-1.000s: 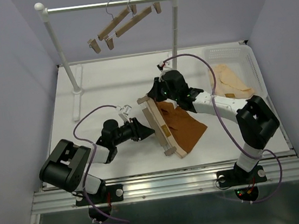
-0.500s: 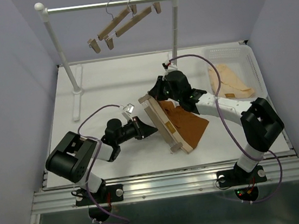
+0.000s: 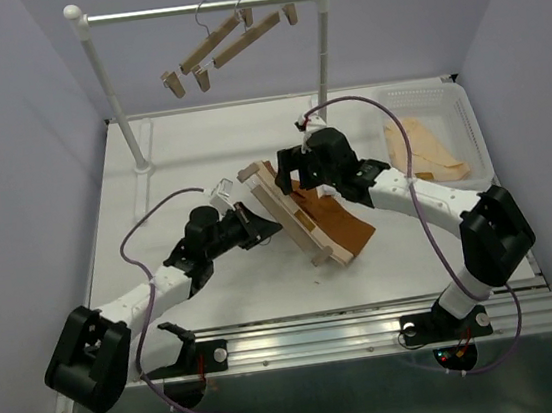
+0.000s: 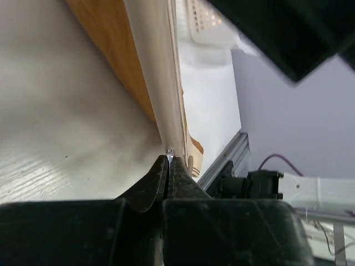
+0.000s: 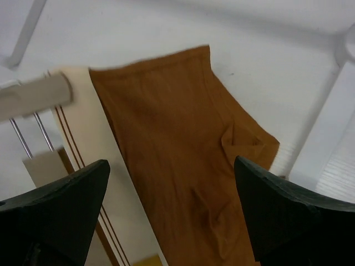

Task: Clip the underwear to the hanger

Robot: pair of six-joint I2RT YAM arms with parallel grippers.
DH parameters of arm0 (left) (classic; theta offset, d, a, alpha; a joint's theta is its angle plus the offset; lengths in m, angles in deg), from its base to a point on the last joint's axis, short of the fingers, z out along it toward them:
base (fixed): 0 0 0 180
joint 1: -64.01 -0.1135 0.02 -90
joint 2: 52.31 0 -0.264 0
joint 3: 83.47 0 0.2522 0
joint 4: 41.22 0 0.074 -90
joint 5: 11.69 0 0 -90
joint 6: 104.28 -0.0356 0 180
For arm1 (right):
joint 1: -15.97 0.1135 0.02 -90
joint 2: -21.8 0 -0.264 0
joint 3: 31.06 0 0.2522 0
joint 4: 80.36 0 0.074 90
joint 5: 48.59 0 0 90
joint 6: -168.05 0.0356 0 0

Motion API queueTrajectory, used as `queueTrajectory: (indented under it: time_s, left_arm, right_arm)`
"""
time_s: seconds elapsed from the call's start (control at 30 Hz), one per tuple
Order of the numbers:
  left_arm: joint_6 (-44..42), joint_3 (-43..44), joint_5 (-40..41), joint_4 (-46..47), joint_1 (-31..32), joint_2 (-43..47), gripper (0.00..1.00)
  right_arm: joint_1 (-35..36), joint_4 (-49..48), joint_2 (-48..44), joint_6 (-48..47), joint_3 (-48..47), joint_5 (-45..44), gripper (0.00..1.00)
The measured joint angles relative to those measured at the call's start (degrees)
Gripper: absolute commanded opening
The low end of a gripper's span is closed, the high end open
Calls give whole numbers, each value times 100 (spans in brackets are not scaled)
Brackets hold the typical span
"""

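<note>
The hanger lies slanted mid-table with the rust-brown underwear along it, its tan waistband against the wood bar. My left gripper is at the bar's left side. In the left wrist view it is shut on a thin silver wire, the hanger's hook, with the pale waistband just beyond. My right gripper hovers over the hanger's far end. In the right wrist view it stands wide open above the underwear, holding nothing. A hanger clip shows at the upper left.
A white rail rack stands at the back with two more wooden hangers hooked on it. A white basket at the right holds cream garments. The left arm's cable loops over the table's left half.
My right gripper has opened and let go of the hanger's far end. The left gripper has shut on the wire hook, and the hanger with the underwear has shifted toward the back left.
</note>
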Motion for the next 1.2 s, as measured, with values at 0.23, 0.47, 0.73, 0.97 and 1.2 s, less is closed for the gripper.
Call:
queueTrajectory:
  time_s: [0.23,0.47,0.73,0.97,1.2]
  left_arm:
    - [275,1226,1075,-2793,2,494,0]
    - [422,1904,1410,-4229,2,-22,0]
    - [544,2503,1427,-4570,2,-461,0]
    - [645,2605,1412,-4780,2,-601,0]
    - [688,2671,1342,-4872,2,-603,0]
  right_arm:
    - [573,378,-1362,-1169,717,76,100]
    - [2194,505,-1965,-1998,1303,-470,100]
    - [2389,398,-2044,-2437,2234,-1123,100]
    - [2389,-269,-1980,-2813,2756,-942,100]
    - [2389,-1274,-1217,-3213,2793,-1075,84]
